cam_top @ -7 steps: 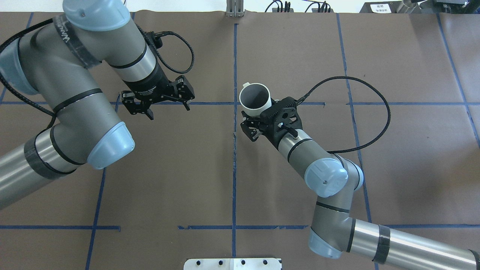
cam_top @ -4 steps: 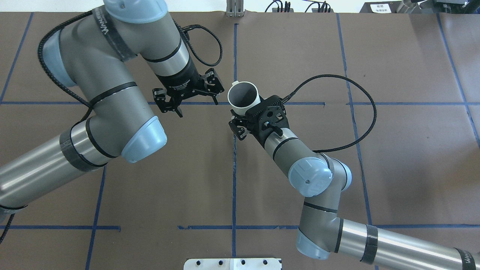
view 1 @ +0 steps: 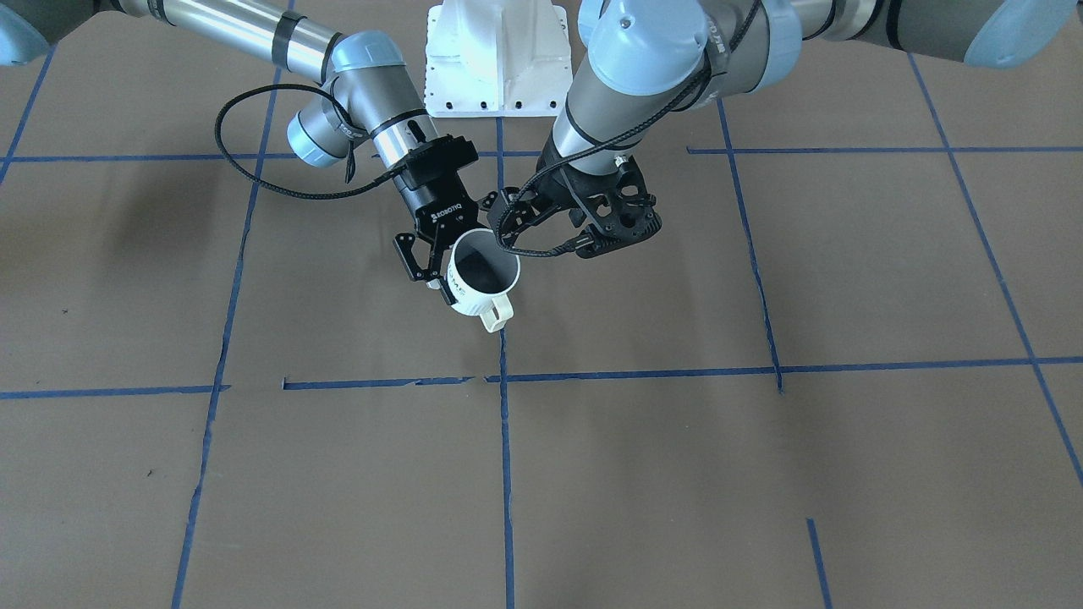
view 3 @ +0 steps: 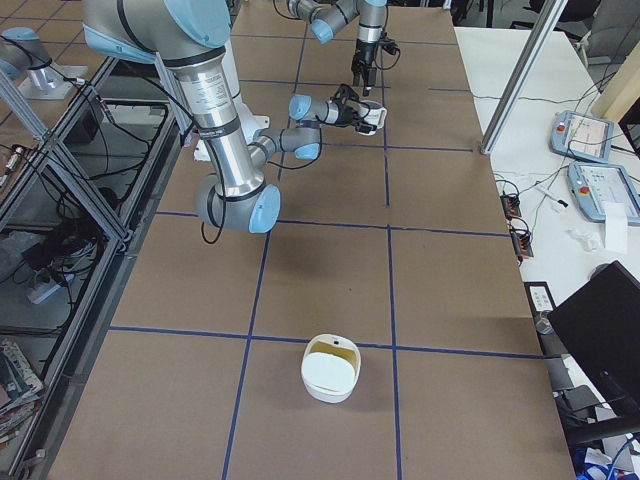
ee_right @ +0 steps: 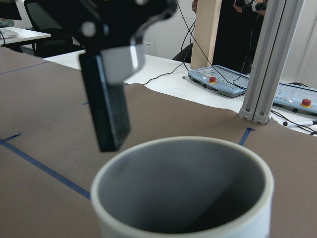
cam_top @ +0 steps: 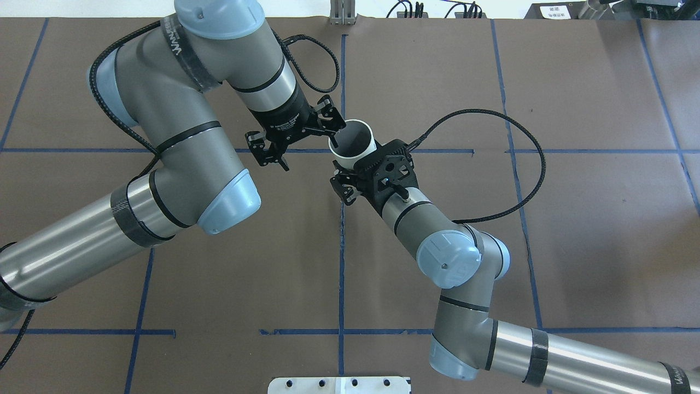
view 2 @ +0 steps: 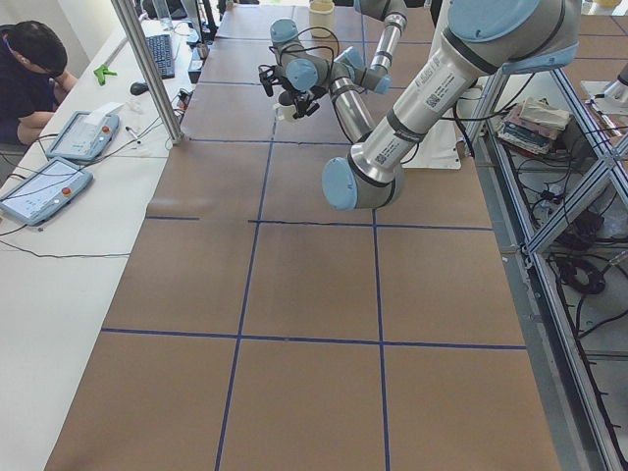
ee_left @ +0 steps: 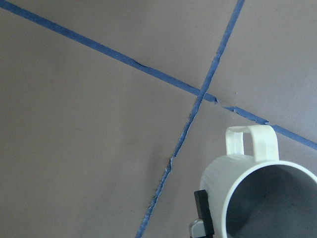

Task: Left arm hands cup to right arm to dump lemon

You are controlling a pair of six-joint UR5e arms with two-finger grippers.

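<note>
The cup [cam_top: 355, 139] is a white mug, grey inside, held upright above the table near the centre tape cross. My right gripper [cam_top: 349, 174] holds it around its outside, fingers wide apart. In the front view the cup [view 1: 482, 269] shows dark lettering, and its handle points away from the robot. My left gripper [cam_top: 306, 149] is open and empty just left of the cup, with one finger [ee_right: 106, 99] right beside the rim. The cup's inside [ee_right: 183, 188] looks empty, and so does it in the left wrist view [ee_left: 267, 198]. No lemon shows in any view.
A white bowl-like container [view 3: 330, 370] with a yellowish inside stands on the table at the robot's far right end. The white robot base [view 1: 495, 59] is behind both arms. A black cable [cam_top: 508, 158] loops off the right wrist.
My left arm has swung right until its open gripper is beside the cup. My right arm has carried the cup a little to the left.
</note>
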